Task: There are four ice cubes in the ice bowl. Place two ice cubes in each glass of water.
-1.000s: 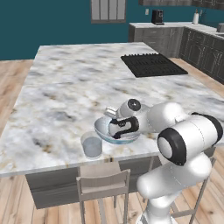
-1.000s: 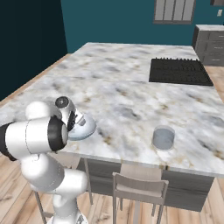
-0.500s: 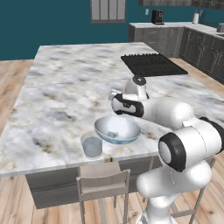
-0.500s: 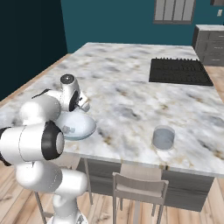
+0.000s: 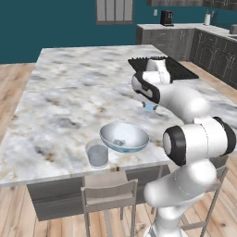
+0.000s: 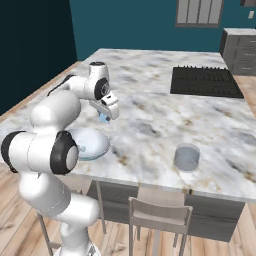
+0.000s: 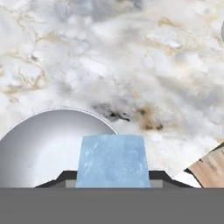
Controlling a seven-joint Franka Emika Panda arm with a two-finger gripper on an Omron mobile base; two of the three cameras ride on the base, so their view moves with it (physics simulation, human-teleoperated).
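**Desk:** Where was the cube when you looked?

**Me:** One ice cube (image 7: 112, 160) sat pinched between the fingertips (image 7: 65, 176) at the bottom centre of the hand view, pale blue, square to the camera. In the left base view I saw the same cube (image 5: 149, 107) as a small blue speck under the gripper (image 5: 148, 104), right of centre, raised above the marble.

**Desk:** And the rest?

**Me:** The ice bowl (image 5: 124, 137) stood low and centre in that view, near the counter's front edge, with at least one cube (image 5: 119, 142) lying inside. One glass of water (image 5: 97, 153) stood just beside the bowl's left rim, very near the edge. The other glass (image 6: 186, 157) was in the lower right of the right base view, well apart from the bowl (image 6: 90, 143) and also close to the front edge.

**Desk:** Room to move?

**Me:** Plenty. The countertop (image 5: 74, 97) was bare marble across the middle and left; the cooktop (image 6: 205, 81) lay at the upper right of the right base view. Two chairs (image 5: 107, 194) were tucked under the front edge.

**Desk:** The claw?

**Me:** About half open, clenched on that cube and touching nothing else. In the hand view the bowl (image 7: 39, 144) showed at lower left beneath it.
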